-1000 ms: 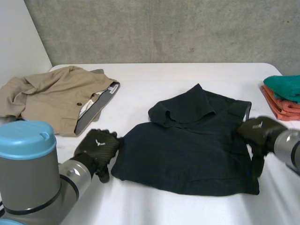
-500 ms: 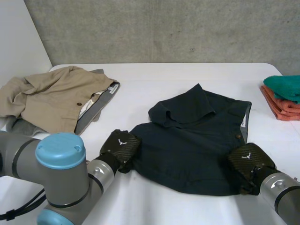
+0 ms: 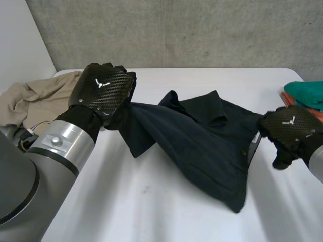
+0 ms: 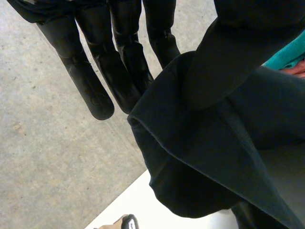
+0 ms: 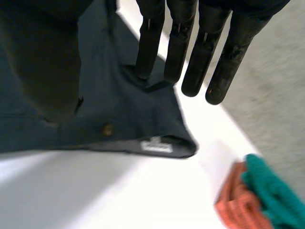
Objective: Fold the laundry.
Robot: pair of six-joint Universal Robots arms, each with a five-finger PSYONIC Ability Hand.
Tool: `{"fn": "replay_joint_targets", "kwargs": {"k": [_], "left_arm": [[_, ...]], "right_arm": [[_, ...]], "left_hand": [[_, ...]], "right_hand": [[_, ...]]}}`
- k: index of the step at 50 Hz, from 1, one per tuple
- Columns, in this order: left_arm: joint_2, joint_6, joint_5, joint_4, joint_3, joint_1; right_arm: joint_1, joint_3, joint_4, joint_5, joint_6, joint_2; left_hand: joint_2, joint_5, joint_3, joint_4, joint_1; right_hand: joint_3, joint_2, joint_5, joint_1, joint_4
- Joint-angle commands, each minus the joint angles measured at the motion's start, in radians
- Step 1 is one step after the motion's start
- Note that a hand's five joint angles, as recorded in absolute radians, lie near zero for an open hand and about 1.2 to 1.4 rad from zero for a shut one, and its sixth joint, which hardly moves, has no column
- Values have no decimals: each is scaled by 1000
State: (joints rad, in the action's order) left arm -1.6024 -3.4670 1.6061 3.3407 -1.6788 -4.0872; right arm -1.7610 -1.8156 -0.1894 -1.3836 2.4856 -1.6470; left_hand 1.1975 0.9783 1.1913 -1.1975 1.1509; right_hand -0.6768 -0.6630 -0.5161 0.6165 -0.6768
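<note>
Head view: a crumpled tan cotton garment (image 3: pixel 30 101) lies at nine o'clock on the white table (image 3: pixel 151 212). Just beside it my left hand (image 3: pixel 103 91) is raised off the tabletop, straight fingers and thumb pinching one end of the dark navy cloth garment (image 3: pixel 202 146), which sags from there across the table's middle. At three o'clock my right hand (image 3: pixel 290 132) clamps the opposite edge between thumb and straight fingers. At two o'clock sits a folded teal-and-orange cloth stack (image 3: pixel 305 98).
</note>
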Motion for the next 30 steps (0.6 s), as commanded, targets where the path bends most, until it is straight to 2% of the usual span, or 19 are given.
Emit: {"fn": "replay_joint_targets", "kwargs": {"k": [1, 2, 10, 13, 14, 17, 21, 30], "left_arm": [[-200, -7, 8, -4, 36, 1], [-221, -7, 8, -4, 48, 1], [-349, 0, 12, -10, 183, -4], [-364, 0, 12, -10, 232, -4], [-366, 0, 12, -10, 241, -4], [-370, 0, 12, -10, 267, -2], [-373, 2, 12, -10, 280, -2], [-396, 2, 14, -9, 312, -15]], "right_arm": [[-2, -79, -32, 67, 261, 10], [0, -114, 11, 72, 326, 10], [-20, -254, 162, 71, 556, 35], [-66, -272, 218, 58, 598, 76], [-118, -275, 257, 51, 608, 102], [-193, -272, 307, 14, 615, 137], [-279, -258, 366, -84, 601, 217], [-342, -245, 464, -149, 546, 325]], "left_hand": [[199, 243, 205, -199, 245], [199, 243, 205, -199, 245], [199, 243, 205, -199, 245], [199, 243, 205, -199, 245], [199, 243, 205, -199, 245], [199, 243, 205, -199, 245], [199, 243, 205, -199, 245], [199, 243, 205, -199, 245]], "right_hand": [[348, 334, 362, -288, 348], [371, 358, 385, -311, 371], [430, 417, 444, -370, 430], [425, 411, 438, -364, 425], [419, 405, 432, -358, 419], [407, 393, 421, -347, 407], [381, 367, 394, -320, 381], [251, 238, 265, -191, 251]]}}
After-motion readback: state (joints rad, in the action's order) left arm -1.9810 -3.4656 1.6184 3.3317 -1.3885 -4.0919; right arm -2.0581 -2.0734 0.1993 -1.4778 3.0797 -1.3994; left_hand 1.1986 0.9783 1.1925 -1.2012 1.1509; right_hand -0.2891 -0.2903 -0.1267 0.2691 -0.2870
